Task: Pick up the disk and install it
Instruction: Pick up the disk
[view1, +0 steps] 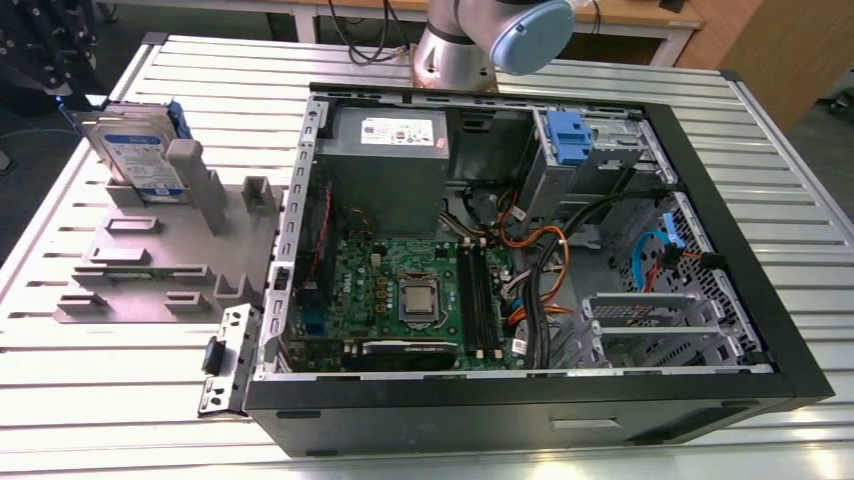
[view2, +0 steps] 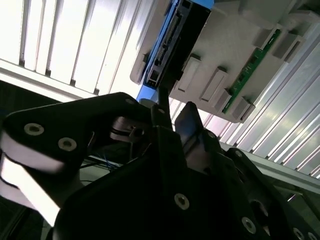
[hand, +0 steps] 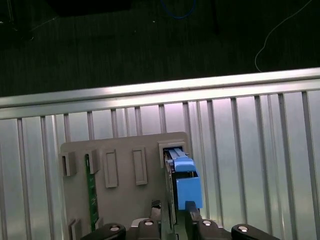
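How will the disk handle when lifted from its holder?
The disk looks rigid: metal slab in a blue carrier. Probably heavy for its size. It stands on edge in the grey holder, so a sideways push could tilt or jam it.

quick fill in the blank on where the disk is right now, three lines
1. The disk stands ___ in the grey holder.
2. The plastic carrier framing the disk is ___.
3. The holder sits toward the exterior view's ___ of the computer case.
Missing words: upright; blue; left.
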